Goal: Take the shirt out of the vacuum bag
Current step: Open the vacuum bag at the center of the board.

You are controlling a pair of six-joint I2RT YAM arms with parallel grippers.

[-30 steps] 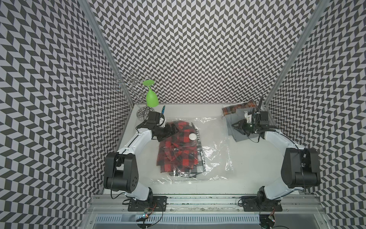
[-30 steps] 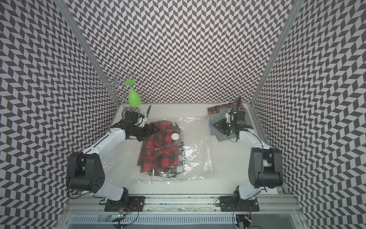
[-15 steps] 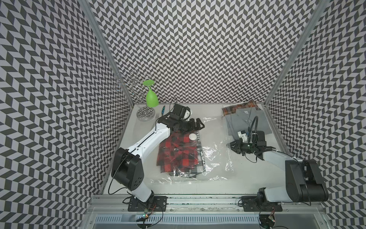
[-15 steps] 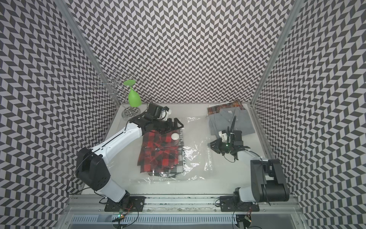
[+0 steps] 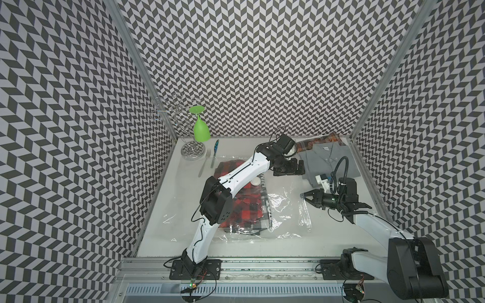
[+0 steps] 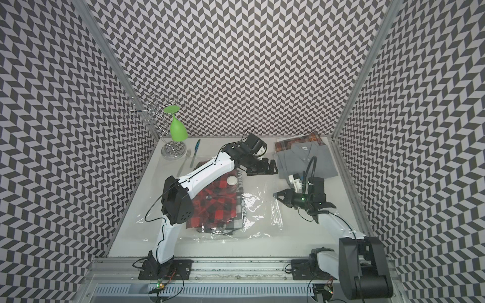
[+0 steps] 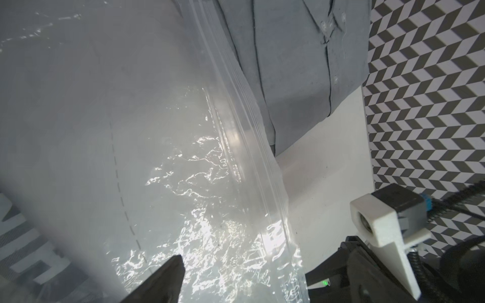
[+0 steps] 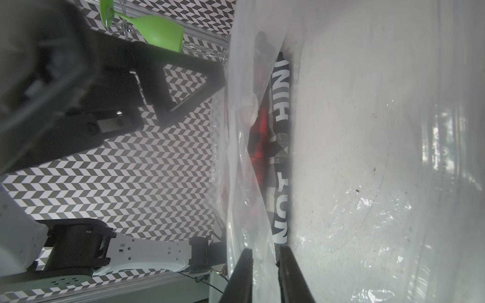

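Observation:
The vacuum bag (image 5: 283,210) (image 6: 257,207) lies flat mid-table, its white valve cap (image 5: 256,180) up. Inside lies the shirt (image 5: 244,207) (image 6: 217,207), red-and-black plaid, on a dark garment with white letters (image 8: 282,115). My right gripper (image 5: 304,196) (image 6: 276,195) (image 8: 265,250) is at the bag's right zip edge, jaws nearly together with the upper film between them. That film stands off the lower layer. My left gripper (image 5: 290,170) (image 6: 262,169) (image 7: 244,283) hangs wide open over the bag's far right corner, holding nothing.
A folded grey shirt (image 5: 330,157) lies on a brown plaid cloth (image 5: 322,139) at the back right, beside the bag's zip edge (image 7: 244,147). A green glass (image 5: 201,128) hangs on a wire rack (image 5: 193,152) at the back left, with a fork (image 5: 204,162) and a blue-handled utensil (image 5: 214,154) nearby.
My left arm has swung from the bag's left side across to its far right corner. My right gripper has come forward from the grey shirt to the bag's right edge.

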